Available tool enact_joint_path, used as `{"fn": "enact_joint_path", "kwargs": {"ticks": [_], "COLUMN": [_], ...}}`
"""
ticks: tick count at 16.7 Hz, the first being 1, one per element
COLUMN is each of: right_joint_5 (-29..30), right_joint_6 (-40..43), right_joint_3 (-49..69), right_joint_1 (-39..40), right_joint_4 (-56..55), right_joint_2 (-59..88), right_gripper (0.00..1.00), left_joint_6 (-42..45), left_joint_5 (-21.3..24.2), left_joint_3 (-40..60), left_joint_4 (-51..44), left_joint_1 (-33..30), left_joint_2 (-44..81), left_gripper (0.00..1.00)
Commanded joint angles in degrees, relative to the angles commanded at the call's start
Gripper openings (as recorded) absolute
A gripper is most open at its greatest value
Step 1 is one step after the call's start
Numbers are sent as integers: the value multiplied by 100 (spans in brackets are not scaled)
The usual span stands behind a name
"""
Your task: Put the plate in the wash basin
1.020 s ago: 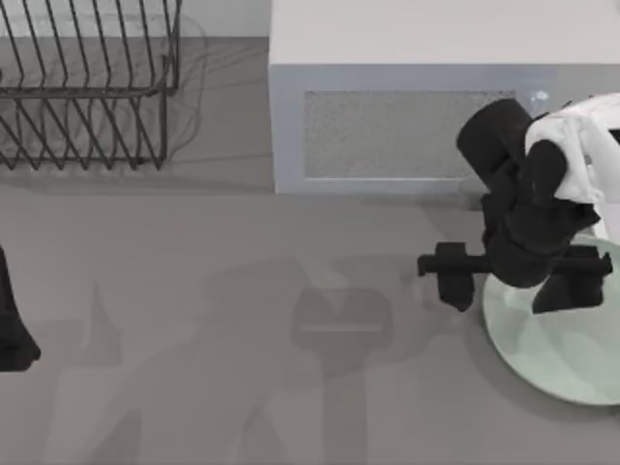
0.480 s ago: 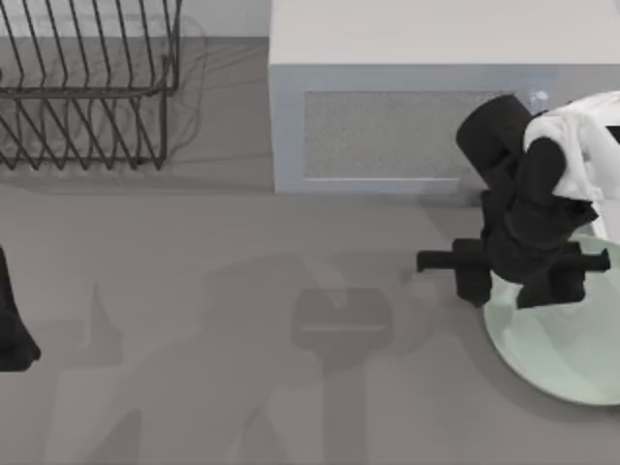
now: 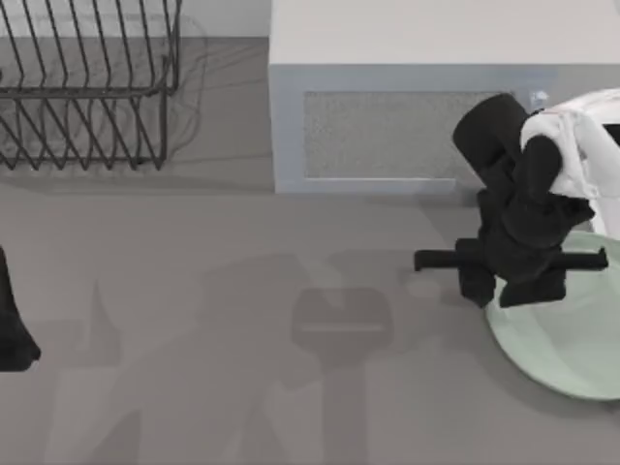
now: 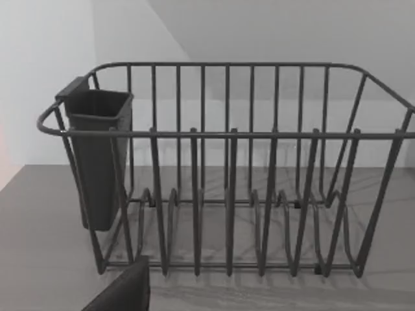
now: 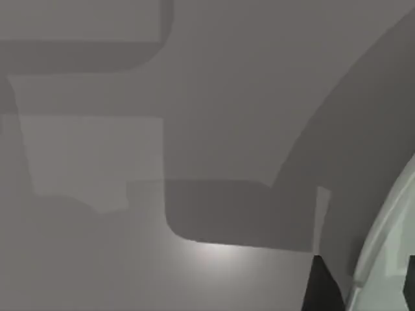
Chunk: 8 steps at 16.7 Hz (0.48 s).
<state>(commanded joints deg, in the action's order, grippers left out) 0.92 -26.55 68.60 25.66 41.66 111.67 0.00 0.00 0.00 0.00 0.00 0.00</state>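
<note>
Top view: right gripper [image 3: 513,283] straddles the plate's [image 3: 567,339] rim at the table's 4 o'clock, just in front of the microwave [image 3: 387,97], jaws narrow around that edge but grip unconfirmed, apparently for lifting; left gripper [image 3: 15,329] parked at 9 o'clock.

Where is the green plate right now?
The plate lies flat on the table's right side in the top view, just in front of the microwave, with the right pincer over its left rim.

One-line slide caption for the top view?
Right gripper closing over the left rim of the plate, in front of the microwave.
</note>
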Motion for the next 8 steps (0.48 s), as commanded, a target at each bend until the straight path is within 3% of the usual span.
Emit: {"fn": "enact_joint_path", "kwargs": {"ticks": [4,8], "right_joint_5": [119,227], "right_joint_6": [201,387], "right_joint_3": [616,1924], "right_joint_1": [312,579], "right_joint_4": [861,2418], "right_joint_2": [117,177], "right_gripper": [0,0], "left_joint_6": [0,0], "left_joint_5": [0,0], "left_joint_3": [0,0], "left_joint_4": [0,0], "left_joint_1": [0,0], "left_joint_2": [0,0], "left_gripper": [100,100]}}
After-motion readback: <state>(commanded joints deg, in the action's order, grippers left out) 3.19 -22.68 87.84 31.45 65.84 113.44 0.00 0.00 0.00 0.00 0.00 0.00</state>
